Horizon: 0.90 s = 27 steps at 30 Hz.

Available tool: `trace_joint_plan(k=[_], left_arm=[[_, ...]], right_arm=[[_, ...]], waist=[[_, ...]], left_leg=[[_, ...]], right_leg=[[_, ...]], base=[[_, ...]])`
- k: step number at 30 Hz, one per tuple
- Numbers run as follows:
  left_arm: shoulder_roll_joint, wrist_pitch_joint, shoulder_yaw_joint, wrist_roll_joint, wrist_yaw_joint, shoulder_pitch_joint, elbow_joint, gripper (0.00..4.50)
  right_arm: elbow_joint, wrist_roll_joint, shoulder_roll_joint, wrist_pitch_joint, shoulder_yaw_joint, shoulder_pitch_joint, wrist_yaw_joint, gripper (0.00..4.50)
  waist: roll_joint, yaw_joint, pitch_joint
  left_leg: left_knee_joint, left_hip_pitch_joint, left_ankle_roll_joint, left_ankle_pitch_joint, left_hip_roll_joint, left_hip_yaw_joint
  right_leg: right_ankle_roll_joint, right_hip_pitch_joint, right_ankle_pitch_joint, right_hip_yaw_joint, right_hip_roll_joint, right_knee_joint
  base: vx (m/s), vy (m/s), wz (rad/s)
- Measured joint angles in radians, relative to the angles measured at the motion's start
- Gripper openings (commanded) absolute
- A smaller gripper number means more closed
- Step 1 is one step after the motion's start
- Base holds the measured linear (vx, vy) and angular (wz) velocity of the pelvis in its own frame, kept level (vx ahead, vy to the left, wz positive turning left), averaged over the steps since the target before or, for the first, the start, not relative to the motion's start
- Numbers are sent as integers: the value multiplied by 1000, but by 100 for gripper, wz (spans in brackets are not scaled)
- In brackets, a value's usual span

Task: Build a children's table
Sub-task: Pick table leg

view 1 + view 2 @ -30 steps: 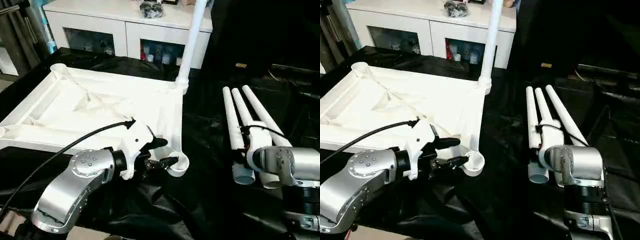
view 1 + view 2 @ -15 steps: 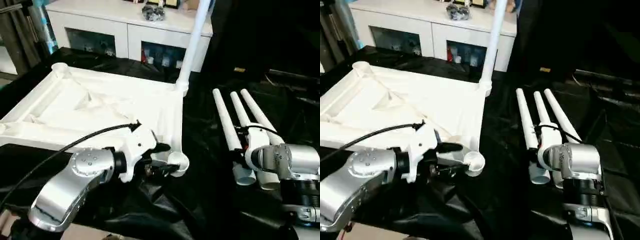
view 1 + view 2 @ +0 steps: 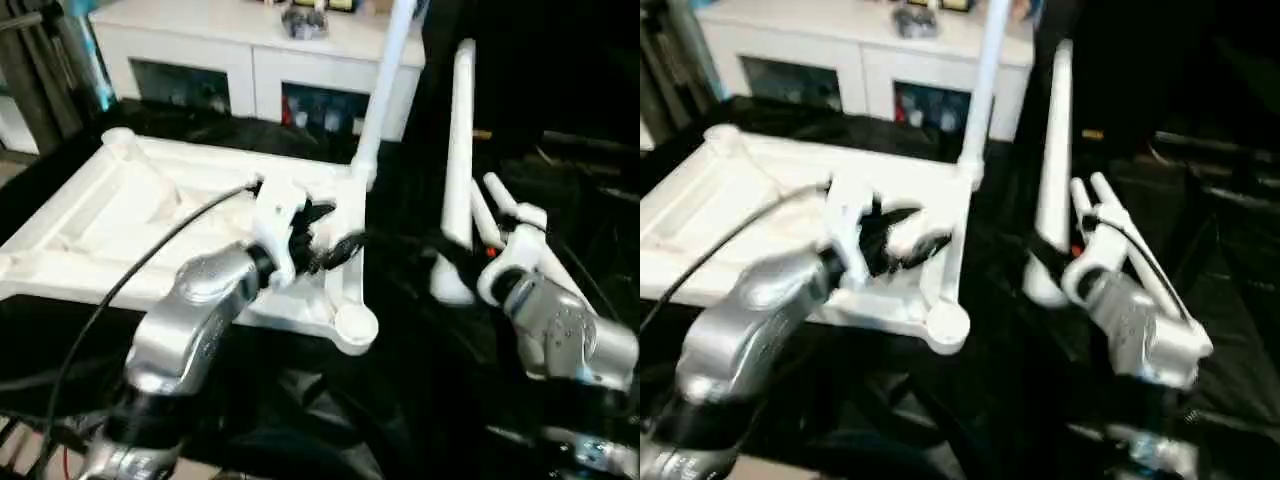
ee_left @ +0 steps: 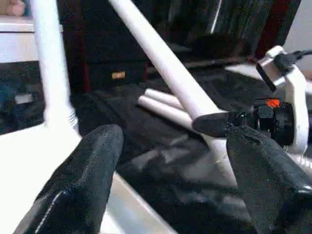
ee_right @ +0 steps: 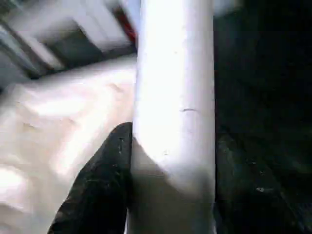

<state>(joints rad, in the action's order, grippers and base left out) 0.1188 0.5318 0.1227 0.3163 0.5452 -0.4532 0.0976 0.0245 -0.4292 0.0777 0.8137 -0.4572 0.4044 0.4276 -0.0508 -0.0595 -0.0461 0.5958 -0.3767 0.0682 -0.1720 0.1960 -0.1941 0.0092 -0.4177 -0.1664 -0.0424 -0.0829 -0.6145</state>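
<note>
Scene over a black cloth (image 3: 400, 400), largest item first. The white tabletop (image 3: 120, 215) lies upside down, ribbed underside up, on the robot's left side of the cloth; a round corner socket (image 3: 356, 326) marks its near right corner, and one leg (image 3: 383, 85) stands upright in the far right corner socket; behind it stands a white cabinet (image 3: 240, 60) with glass doors. The left gripper (image 3: 330, 235) hovers above the tabletop's right edge, its two black fingers (image 4: 87, 180) spread wide with nothing between them; seen from the left wrist, the gap between them frames the leg held by the other arm. The right gripper (image 3: 1060, 262) is closed around the lower part of a second leg (image 3: 460, 150), which it holds nearly upright, thick end down, above the cloth and to the right of the tabletop, apart from it; the right wrist view shows a black finger (image 5: 105, 180) on each side of this tube (image 5: 173, 97). Two further legs (image 4: 165, 105) lie side by side on the cloth just beyond the right gripper.
</note>
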Motion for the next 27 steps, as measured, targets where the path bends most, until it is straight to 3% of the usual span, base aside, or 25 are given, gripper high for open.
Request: trace_joint_plan(k=[3, 5, 11, 21, 27], left_arm=[[-63, 22, -44, 72, -18, -69, -33, 419], [-110, 82, -86, 155, -14, -113, -42, 435], [-166, 184, -147, 283, -7, -155, -75, 450], [-181, 228, -169, 306, -53, -175, -95, 450], [-180, 237, -220, 317, -103, -193, -119, 382]], right_arm=[[-93, -91, -19, 8, -2, -16, 109, 188], [-151, -130, -10, 7, 40, -49, 188, 188], [-172, -157, 7, -11, 170, -110, 281, 188], [-217, -154, 62, -38, 311, -144, 394, 188], [-214, -154, 74, -60, 336, -144, 399, 188]], waist=[[0, -4, 0], [0, -10, 0], [1, -19, -1], [0, -31, -2], [0, -32, -2]], left_leg=[[0, -1, -1, 0, 0, 0], [1, -1, -1, 0, 1, 0], [1, -1, -1, 0, 1, 0], [1, -1, -1, 0, 0, 1], [1, -5, -1, 0, 0, 3]], right_leg=[[-1, 0, 1, 0, 0, 2], [-1, 1, 0, -1, 0, 3], [0, 1, 0, -1, 0, 4], [4, 2, -2, -2, 0, 4], [4, 1, -2, -3, 0, 4]], base=[[0, 0, 0], [0, 0, 0], [0, 0, 0], [0, 0, 0], [0, 0, 0]])
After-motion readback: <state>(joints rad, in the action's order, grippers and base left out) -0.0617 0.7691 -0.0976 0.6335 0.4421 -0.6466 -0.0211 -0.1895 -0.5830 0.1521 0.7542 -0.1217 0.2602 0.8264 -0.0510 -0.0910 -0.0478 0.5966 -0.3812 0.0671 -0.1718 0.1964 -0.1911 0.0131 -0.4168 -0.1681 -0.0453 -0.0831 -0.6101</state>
